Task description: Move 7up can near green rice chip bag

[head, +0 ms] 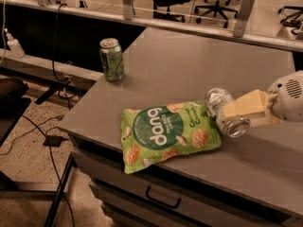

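The 7up can (223, 112), silver-white with shiny ends, lies on its side just right of the green rice chip bag (165, 134), touching or almost touching the bag's right edge. The bag lies flat near the front edge of the grey table (189, 65), its "dang" lettering facing up. My gripper (244, 111) reaches in from the right. Its pale fingers (246, 105) are opening to let go of the can's body.
A darker all-green can (111, 59) stands upright at the table's left edge. The table has drawers with a handle (163, 198) below the front edge. Cables lie on the floor at left. Office chairs stand behind a rail at the back.
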{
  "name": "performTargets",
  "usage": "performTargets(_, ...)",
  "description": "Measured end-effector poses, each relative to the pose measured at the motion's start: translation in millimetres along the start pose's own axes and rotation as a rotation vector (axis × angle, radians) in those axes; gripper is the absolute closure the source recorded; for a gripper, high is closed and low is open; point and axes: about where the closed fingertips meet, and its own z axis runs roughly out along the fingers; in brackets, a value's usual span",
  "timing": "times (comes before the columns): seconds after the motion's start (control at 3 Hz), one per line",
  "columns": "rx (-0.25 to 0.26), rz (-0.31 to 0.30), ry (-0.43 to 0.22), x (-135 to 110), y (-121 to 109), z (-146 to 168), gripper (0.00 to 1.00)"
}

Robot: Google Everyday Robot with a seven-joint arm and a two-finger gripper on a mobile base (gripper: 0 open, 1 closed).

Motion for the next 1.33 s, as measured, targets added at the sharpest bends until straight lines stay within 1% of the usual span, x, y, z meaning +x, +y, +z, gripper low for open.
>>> performTargets(0.33,0.001,-0.003,-0.003,0.0,-1.4,1.4,0.0)
performTargets(0.67,0.001,-0.003,-0.003,0.0,-1.5,1.5,0.0)
performTargets(1.0,0.053,0.053,0.014,4.3,-3.2,-7.1,0.0)
performTargets(1.33,0.164,0.188,0.049,13.9,-3.3,-27.1,0.0)
